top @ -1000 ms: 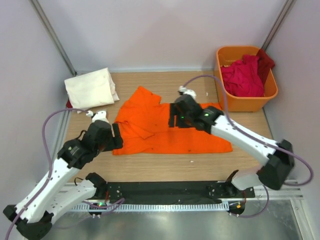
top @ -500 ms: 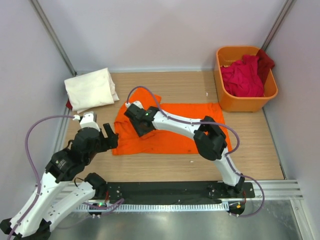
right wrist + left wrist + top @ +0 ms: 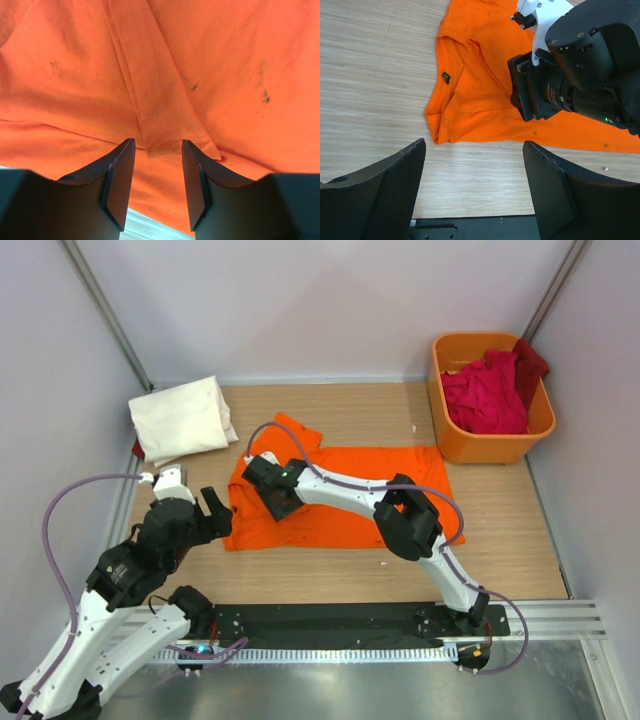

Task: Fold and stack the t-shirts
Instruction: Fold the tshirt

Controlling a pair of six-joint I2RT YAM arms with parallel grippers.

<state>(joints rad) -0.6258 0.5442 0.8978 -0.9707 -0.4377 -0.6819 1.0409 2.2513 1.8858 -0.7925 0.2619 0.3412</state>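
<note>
Workspace with two arms and four colours of cloth. One orange t-shirt lay spread across the middle of the desk, its left part doubled over on itself. One cream-white t-shirt lay folded at the far left corner, apart from the orange one. One orange tub stood at the far right corner. It held a heap of crimson cloth and a dark red piece draped at its far rim; how many shirts made up the heap could not be told. The left pincer hovered over bare desk just beside the orange t-shirt's near left corner, its two fingers spread wide with nothing between them. The right pincer, its arm lying across the shirt from the right, was down on the shirt's left part. Its two fingers stood a narrow gap apart, straddling the end of one folded strip of cloth without visibly clamping it.
</note>
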